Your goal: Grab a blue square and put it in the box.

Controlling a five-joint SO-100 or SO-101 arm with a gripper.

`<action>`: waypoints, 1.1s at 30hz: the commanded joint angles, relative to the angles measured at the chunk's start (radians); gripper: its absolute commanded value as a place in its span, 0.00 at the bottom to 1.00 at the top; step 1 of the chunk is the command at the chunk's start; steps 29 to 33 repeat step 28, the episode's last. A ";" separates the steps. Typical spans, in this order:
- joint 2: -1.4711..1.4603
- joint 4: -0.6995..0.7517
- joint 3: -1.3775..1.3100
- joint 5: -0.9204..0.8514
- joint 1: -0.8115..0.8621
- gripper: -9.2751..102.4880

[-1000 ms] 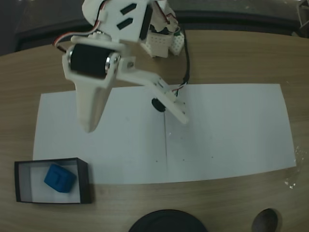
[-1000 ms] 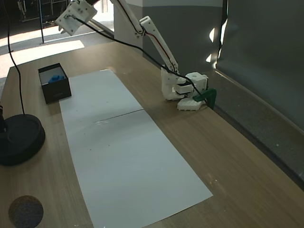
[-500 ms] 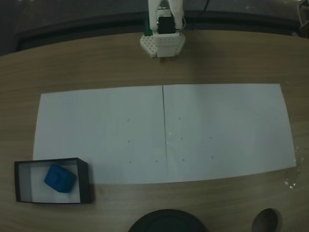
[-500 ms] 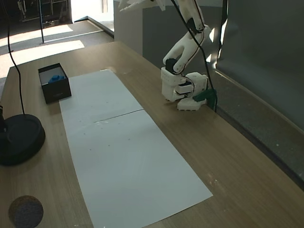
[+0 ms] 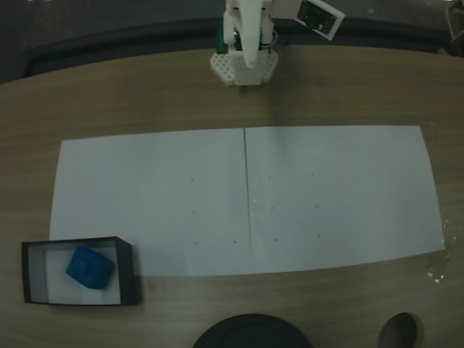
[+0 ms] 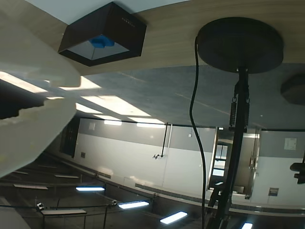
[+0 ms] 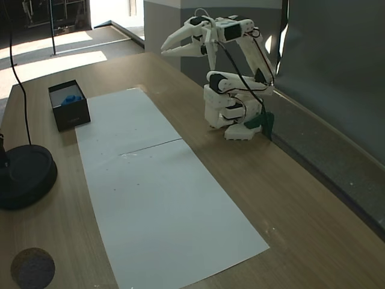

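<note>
Already the blue square (image 5: 90, 267) lies inside the box (image 5: 127, 272) at the table's (image 7: 289, 198) far corner, well apart from the pincer (image 7: 170, 48), which hangs empty above the arm's base, fingers shut, tips pointing roughly toward the box.

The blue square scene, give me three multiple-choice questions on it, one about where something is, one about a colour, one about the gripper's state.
1. Where is the blue square?
A. on the paper
B. inside the box
C. in the gripper

2. What colour is the box's inside?
A. white
B. red
C. green

3. How is the gripper?
A. shut on the cube
B. shut and empty
C. pressed on the table

Answers: 1 B, the cube lies within the black walls in both fixed views. 2 A, the floor around the cube is white. 3 B, its fingers are shut, folded back above the arm's base, nothing between them.
</note>
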 commanded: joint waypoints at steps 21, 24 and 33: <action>0.028 0.063 0.601 0.181 -0.037 0.08; 0.028 0.109 0.588 0.181 -0.055 0.08; 0.028 0.109 0.588 0.190 -0.051 0.08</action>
